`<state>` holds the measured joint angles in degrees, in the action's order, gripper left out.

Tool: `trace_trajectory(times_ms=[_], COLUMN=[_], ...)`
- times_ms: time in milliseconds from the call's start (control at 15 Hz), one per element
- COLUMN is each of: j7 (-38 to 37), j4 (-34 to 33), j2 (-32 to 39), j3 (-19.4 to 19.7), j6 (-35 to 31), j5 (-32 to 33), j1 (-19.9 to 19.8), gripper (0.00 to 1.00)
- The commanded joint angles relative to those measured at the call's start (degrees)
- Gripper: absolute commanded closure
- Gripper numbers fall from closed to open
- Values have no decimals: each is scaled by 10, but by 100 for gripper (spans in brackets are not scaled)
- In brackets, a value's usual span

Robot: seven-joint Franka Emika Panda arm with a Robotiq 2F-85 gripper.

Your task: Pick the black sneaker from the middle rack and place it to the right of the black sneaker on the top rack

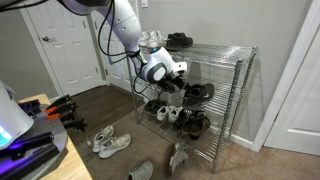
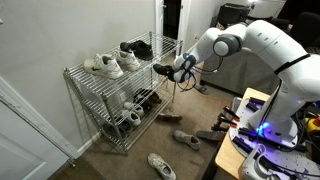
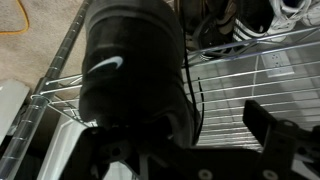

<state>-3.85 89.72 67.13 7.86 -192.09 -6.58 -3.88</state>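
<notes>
The black sneaker from the middle rack (image 3: pixel 130 70) is between the open fingers of the gripper. Placement right of the black sneaker on the top rack (image 2: pixel 137 48) is still to be done.

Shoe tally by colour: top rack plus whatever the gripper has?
white sneakers on the top rack: 2
resting black sneaker, same rack: 1
held black sneaker in the gripper: 0
Total: 3
</notes>
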Motion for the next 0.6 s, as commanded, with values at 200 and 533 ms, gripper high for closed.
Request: trace_trajectory(times_ms=[200,533], j7=[16,16], j4=[-34,-33], j2=[21,24], j3=[-39,-55], j6=[10,7], j5=[31,40], j1=[-51,-69], gripper=[27,61])
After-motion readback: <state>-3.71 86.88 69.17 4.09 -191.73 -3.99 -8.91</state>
